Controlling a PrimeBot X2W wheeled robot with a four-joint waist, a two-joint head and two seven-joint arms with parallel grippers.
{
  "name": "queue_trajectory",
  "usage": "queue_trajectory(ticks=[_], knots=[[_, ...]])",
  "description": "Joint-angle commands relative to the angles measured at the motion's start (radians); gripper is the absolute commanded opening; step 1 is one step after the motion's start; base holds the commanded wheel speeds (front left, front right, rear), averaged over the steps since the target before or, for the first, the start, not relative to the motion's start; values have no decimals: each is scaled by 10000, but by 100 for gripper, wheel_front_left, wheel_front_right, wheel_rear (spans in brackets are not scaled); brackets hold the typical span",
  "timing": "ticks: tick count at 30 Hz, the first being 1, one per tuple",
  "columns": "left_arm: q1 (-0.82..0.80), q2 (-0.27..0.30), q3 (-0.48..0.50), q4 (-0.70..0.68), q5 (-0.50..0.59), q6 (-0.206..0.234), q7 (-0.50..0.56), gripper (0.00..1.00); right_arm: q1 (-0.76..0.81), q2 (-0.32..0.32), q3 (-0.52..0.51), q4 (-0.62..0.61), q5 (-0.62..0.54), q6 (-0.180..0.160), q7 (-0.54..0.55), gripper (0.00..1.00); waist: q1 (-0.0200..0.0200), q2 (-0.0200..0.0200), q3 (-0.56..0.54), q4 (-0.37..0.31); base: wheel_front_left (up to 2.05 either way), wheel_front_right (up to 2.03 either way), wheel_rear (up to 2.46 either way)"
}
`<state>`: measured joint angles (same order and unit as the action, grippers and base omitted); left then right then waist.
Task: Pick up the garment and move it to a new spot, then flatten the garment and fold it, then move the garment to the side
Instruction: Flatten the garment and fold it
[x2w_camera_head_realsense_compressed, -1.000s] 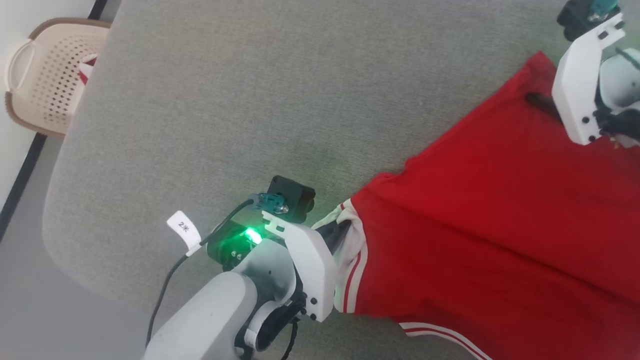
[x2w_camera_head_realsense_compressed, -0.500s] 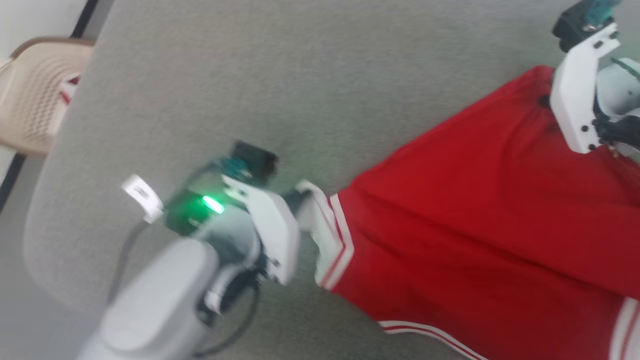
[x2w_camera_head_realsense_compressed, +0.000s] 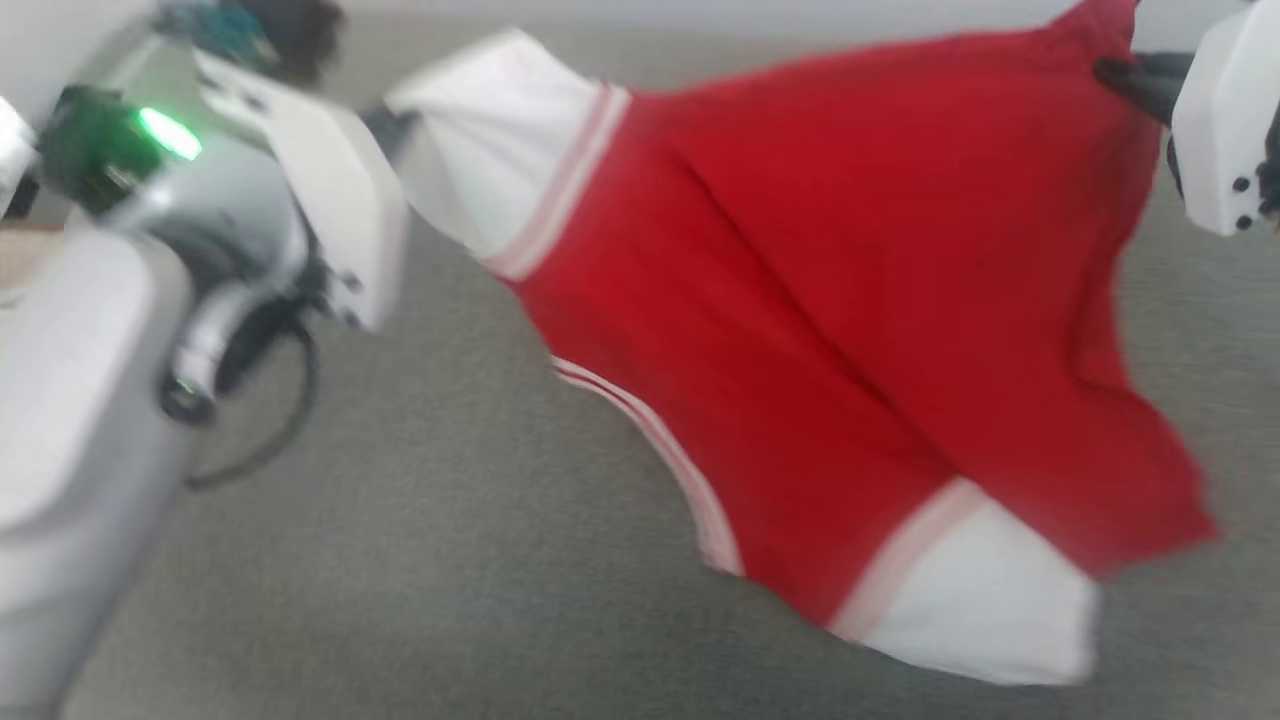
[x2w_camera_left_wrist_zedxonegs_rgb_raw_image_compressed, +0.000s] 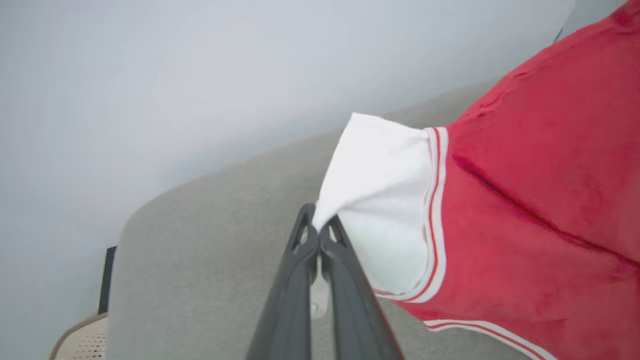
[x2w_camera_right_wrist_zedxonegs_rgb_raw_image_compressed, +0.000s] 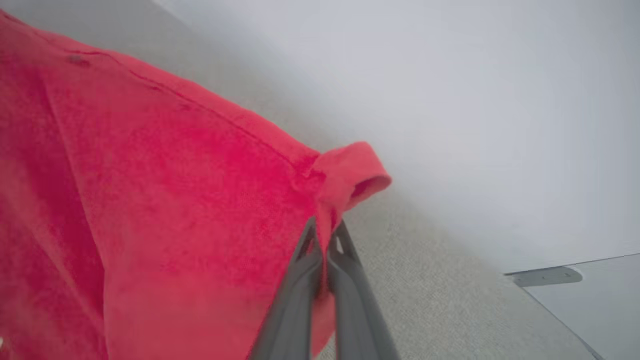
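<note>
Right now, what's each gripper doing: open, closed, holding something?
Left gripper: closed on the garment, at its white cuff.
Right gripper: closed on the garment, at a red corner.

I see a grey cloth-covered table (x2w_camera_head_realsense_compressed: 400, 560), a plain pale wall (x2w_camera_left_wrist_zedxonegs_rgb_raw_image_compressed: 200, 75) on its far side, and a beige basket (x2w_camera_left_wrist_zedxonegs_rgb_raw_image_compressed: 82, 345) by its corner.

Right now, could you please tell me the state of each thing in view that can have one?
garment: held up, unfolded, hanging spread between the two pincers; whether its lower white cuff touches the grey surface cannot be told.
left pincer: shut on the garment's upper white cuff.
right pincer: shut on a red corner of the garment.
</note>
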<state>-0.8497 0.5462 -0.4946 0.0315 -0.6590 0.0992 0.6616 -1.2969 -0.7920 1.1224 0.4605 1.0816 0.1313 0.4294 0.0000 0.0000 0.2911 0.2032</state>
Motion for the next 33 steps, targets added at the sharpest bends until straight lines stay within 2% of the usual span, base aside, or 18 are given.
queue_trajectory(ticks=[1, 6, 12, 15, 21, 24, 29, 30, 33], knots=[[-347, 132, 111, 99, 136, -96, 80, 0, -129, -56, -54, -118, -5, -12, -165, 0, 0, 0, -437, -458, 0, 0, 0], [-1344, 461, 296, 704, 130, -426, 404, 0, -368, -227, -273, -544, -52, -12, -437, 0, 0, 0, -853, -925, 0, 0, 0], [-2537, 420, 226, 1725, 447, -776, 115, 0, -585, -87, -722, -265, -246, -12, -706, 0, 0, 0, -1081, -1310, 0, 0, 0], [-3557, 82, 65, 2651, 1060, -928, -767, 0, -793, 376, -1171, 644, -646, -12, -1252, 0, 0, 0, -841, -1464, 0, 0, 0], [-5458, -694, -37, 4242, 2067, -716, -2655, 0, -1665, 1467, -2033, 2660, -1683, -14, -2670, 0, 0, 0, 130, -1648, 0, 0, 0], [-6527, -946, 34, 4978, 2605, -398, -3904, 0, -2278, 1953, -2391, 3663, -2406, -14, -3662, 0, 0, 0, 703, -1695, 0, 0, 0], [-8087, -1350, 206, 5951, 3374, 225, -6441, 0, -3320, 2582, -3066, 5400, -3839, -14, -6008, 0, 0, 0, 1455, -1647, 0, 0, 0], [-8087, -1350, 206, 5951, 3374, 225, -6441, 0, -3320, 2582, -3066, 5400, -3839, -14, -6008, 0, 0, 0, 1455, -1647, 0, 0, 0], [-8571, -1565, 276, 6435, 3610, 520, -7852, 0, -3632, 2937, -3287, 6184, -4482, -14, -6642, 0, 0, 0, 1699, -1553, 0, 0, 0]])
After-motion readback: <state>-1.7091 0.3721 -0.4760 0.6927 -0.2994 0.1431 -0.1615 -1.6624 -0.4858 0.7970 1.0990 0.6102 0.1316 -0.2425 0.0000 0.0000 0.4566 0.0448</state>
